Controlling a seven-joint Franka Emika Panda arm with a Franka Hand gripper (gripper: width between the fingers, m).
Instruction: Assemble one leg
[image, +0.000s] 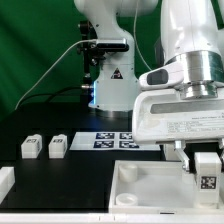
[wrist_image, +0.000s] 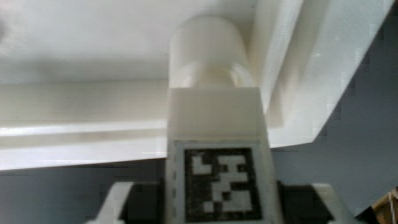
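Black table (image: 40, 175) takes up the lower half of the exterior view. The white tray piece (image: 150, 190) (raised rim, biggest part here) sits on it at 5 o'clock. The marker board (image: 112, 139) lies flat just off centre toward 6 o'clock, behind the tray piece.

My pincer (image: 205, 160) hangs at 4 o'clock, over the tray piece's 3 o'clock end. It is clamped on the leg (image: 206, 175), jaws only as wide as the leg, tag (image: 207, 181) facing the camera.

In the wrist view the leg (wrist_image: 217, 110) runs straight out from my pincer (wrist_image: 219, 205) between the fingers (wrist_image: 125, 205). Its rounded tip points at an inner corner of the tray piece (wrist_image: 107, 110) (contact or gap: can't tell).

Two spare legs (image: 30, 147) sit side by side at 9 o'clock, well apart from the tray piece.
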